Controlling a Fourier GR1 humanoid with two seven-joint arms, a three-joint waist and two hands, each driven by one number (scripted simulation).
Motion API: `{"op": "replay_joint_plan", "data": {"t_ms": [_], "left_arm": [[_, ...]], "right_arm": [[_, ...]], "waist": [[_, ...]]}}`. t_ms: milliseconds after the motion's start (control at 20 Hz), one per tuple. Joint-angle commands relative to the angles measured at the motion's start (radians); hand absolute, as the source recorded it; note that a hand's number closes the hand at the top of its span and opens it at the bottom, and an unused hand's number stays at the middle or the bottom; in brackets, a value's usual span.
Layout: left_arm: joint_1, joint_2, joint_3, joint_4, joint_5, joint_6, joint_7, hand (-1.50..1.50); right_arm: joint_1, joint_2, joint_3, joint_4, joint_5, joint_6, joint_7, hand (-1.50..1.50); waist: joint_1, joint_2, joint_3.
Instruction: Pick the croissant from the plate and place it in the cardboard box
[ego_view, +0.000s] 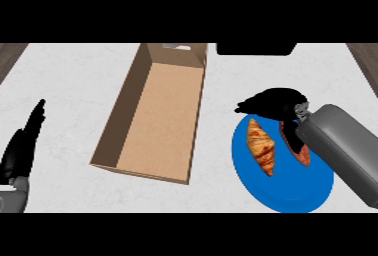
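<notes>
A golden-brown croissant (262, 146) lies on a blue plate (284, 192) at the right of the counter. A second brown strip (295, 149) shows beside it, partly hidden by my right forearm; I cannot tell whether it belongs to the croissant. My right hand (277, 104) hangs over the plate's far edge, just beyond the croissant's far tip, fingers relaxed and holding nothing. The long open cardboard box (111, 125) lies left of the plate with nothing in it. My left hand (21, 145) rests open at the left edge, fingers straight.
A dark object (255, 48) sits at the counter's far edge, behind the box's right corner. White counter shows between the box and the left hand. Brown floor borders the counter at both far corners.
</notes>
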Motion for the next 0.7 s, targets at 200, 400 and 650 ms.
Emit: {"op": "replay_joint_plan", "data": {"t_ms": [200,400,650], "left_arm": [[0.025,0.004,0.031,-0.092,-0.022,-0.029,0.055,0.00],[-0.014,-0.033,0.048,0.034,-0.040,-0.026,-0.036,0.00],[0.022,-0.001,0.091,0.008,-0.013,-0.078,-0.042,0.00]], "right_arm": [[0.069,0.027,-0.034,-0.012,0.145,-0.002,-0.058,-1.50],[0.064,0.107,-0.077,-0.016,0.192,0.061,-0.018,-1.50],[0.058,0.145,-0.121,-0.052,0.174,0.146,-0.055,-1.50]], "waist": [[-0.006,-0.002,0.001],[-0.009,-0.002,0.000],[-0.008,-0.002,0.000]]}}
